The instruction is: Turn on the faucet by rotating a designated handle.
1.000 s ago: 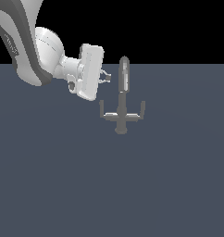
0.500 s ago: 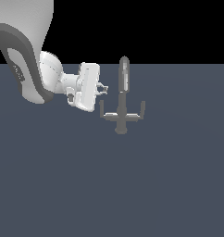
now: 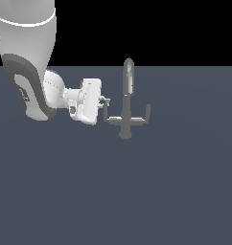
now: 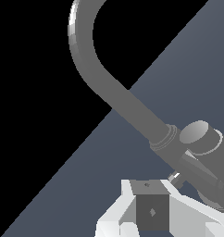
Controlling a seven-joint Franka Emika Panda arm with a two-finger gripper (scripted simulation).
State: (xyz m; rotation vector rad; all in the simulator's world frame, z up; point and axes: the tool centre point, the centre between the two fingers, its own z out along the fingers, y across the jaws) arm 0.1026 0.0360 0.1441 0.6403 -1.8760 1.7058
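1. The faucet (image 3: 126, 107) stands on the grey tabletop (image 3: 137, 191) near the middle of the exterior view. Its tall spout rises straight up, and a crossbar runs to either side and ends in two upturned tips.

2. My gripper (image 3: 106, 106) is at the tip on the exterior view's left (image 3: 106, 114), coming in sideways from that side. The fingertips look to be touching or just beside that handle; I cannot tell which.

3. I cannot tell whether my fingers are spread or pressed together: the exterior view shows them too small, and the wrist view shows only the white body of the gripper beneath the spout's curve (image 4: 86, 60).

4. My judgement is that I am about to push this handle round the base.

5. Risks from here:
   - If I touch only the very top of the tip, I may slide over it and turn nothing.
   - If I press towards the stem instead of round it, the handle may jam, not turn.
   - If I sweep too wide, my gripper may strike the spout.
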